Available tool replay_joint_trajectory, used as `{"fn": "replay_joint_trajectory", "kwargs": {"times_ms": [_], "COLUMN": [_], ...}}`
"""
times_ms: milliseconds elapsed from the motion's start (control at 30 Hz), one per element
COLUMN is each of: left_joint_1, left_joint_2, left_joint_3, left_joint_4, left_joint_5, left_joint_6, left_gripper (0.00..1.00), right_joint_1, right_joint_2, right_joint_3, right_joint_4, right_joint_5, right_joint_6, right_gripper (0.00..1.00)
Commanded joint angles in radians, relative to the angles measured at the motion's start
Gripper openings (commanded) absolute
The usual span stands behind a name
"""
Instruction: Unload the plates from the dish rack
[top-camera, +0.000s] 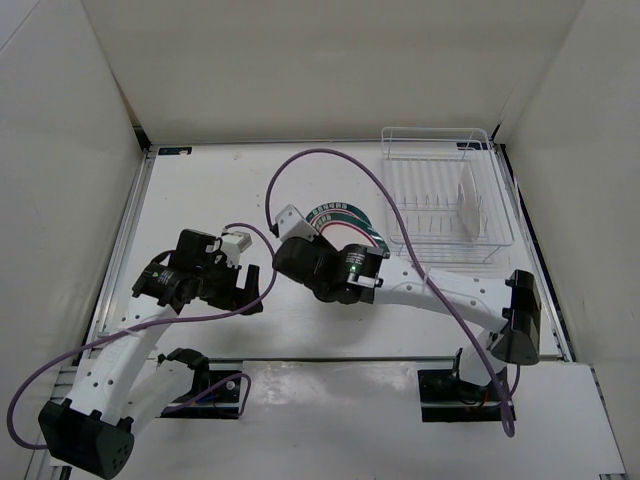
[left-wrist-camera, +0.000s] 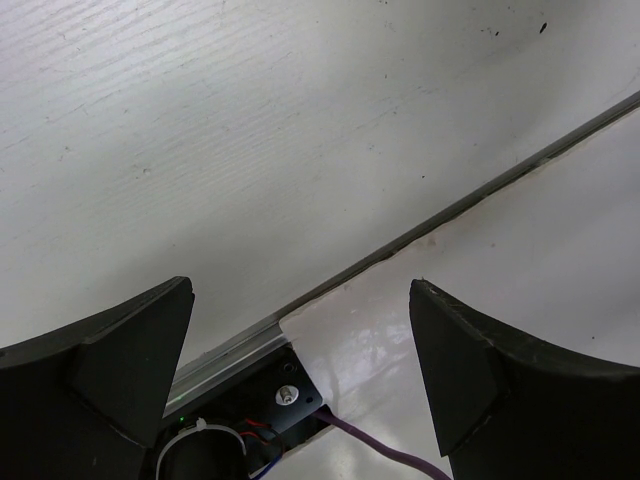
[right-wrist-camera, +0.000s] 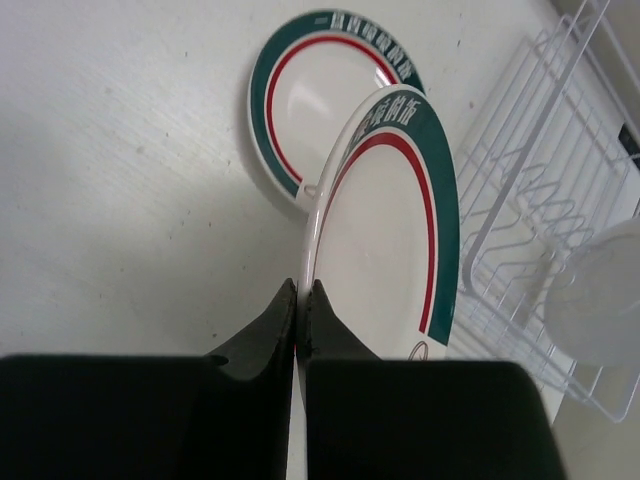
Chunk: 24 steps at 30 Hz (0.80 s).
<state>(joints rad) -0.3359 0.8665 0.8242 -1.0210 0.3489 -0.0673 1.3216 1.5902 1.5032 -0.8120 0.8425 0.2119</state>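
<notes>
Right pincer (right-wrist-camera: 302, 290) is pressed tight on the near rim of a plate, jaws nearly meeting over the thin edge. Right wrist view: held plate (right-wrist-camera: 390, 230) stands tilted on edge, between a flat plate (right-wrist-camera: 320, 90) lying on the table (right-wrist-camera: 120, 150) and the rack (right-wrist-camera: 530, 210) just to its right. I can't tell whether its far rim touches the flat one. My read: this is the set-down. I'd tip it face-up over the flat plate, centre the rims, lower until it rests, and only then let go; thin grip, so no fast wrist swings, and stay off the rack rail. Left wrist view: left pincer (left-wrist-camera: 300, 290) spread wide, nothing in it, bare table below. Top view: one racked plate (top-camera: 467, 205) stands upright, so more unloading remains.
</notes>
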Motion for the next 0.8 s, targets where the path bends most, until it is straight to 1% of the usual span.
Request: {"fn": "replay_joint_trajectory", "kwargs": {"times_ms": [0,67,100,233,267,467,600,767], "left_joint_1": [-0.003,-0.003,-0.003,-0.002,-0.002,-0.003,-0.002,-0.003], "left_joint_2": [-0.015,-0.012,-0.017,-0.017,-0.015,0.002,0.014,0.019], "left_joint_3": [0.001,0.001,0.0,0.001,0.0,0.003,0.003,0.003], "left_joint_4": [-0.005,-0.002,-0.004,-0.004,-0.005,-0.002,-0.002,-0.002], "left_joint_5": [0.022,0.019,0.016,0.015,0.016,0.019,0.024,0.022], "left_joint_6": [0.008,0.008,0.008,0.009,0.009,0.008,0.009,0.009], "left_gripper": [1.0,1.0,1.0,1.0,1.0,1.0,1.0,1.0], "right_joint_1": [-0.03,-0.059,-0.073,-0.117,-0.148,-0.197,-0.228,-0.234], "right_joint_2": [0.048,0.117,0.134,0.214,0.24,0.307,0.367,0.428], "right_joint_3": [0.101,0.147,0.152,0.117,0.108,0.049,0.054,0.068], "right_joint_4": [0.174,0.191,0.195,0.283,0.286,0.356,0.381,0.412], "right_joint_5": [0.041,0.033,0.006,-0.052,-0.057,-0.046,-0.051,-0.045], "right_joint_6": [-0.196,-0.207,-0.248,-0.282,-0.287,-0.31,-0.327,-0.345], "right_gripper": [0.0,0.0,0.0,0.0,0.0,0.0,0.0,0.0]}}
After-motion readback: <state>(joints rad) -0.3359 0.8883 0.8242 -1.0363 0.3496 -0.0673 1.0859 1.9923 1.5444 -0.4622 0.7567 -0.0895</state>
